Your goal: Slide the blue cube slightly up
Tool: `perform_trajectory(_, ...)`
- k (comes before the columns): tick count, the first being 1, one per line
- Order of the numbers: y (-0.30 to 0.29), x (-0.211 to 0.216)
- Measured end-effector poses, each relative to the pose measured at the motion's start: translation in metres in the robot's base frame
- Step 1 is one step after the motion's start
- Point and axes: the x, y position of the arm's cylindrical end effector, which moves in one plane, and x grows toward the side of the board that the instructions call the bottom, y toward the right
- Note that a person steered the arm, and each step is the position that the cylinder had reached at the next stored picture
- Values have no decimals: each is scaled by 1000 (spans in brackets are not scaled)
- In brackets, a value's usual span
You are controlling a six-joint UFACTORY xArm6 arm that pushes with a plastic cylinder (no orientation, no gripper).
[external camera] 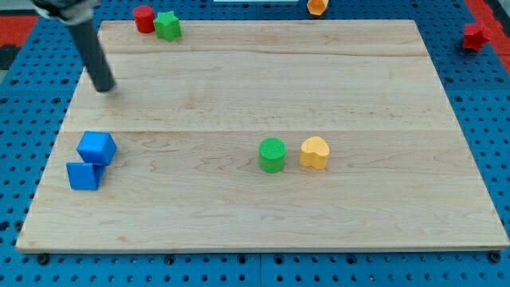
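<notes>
A blue cube (97, 147) sits near the left edge of the wooden board (263, 96). A second blue block (83, 175), a triangular one, touches its lower-left side. My tip (104, 88) rests on the board above the blue cube, about a cube's width and a half away from it, not touching any block. The dark rod rises from the tip toward the view's top left.
A green cylinder (272, 155) and a yellow heart-shaped block (315, 152) stand side by side at mid-board. A red cylinder (143, 18) and a green star (167, 25) sit at the top left. An orange block (317, 5) and a red block (476, 36) lie off the board.
</notes>
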Motion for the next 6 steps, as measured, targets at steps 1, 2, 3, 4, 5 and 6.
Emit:
perform_trajectory(1, -10, -1)
perform_trajectory(2, 32, 40)
perform_trajectory(3, 83, 173)
perform_trajectory(4, -16, 163)
perform_trajectory(5, -4, 96)
perform_trajectory(6, 141, 80)
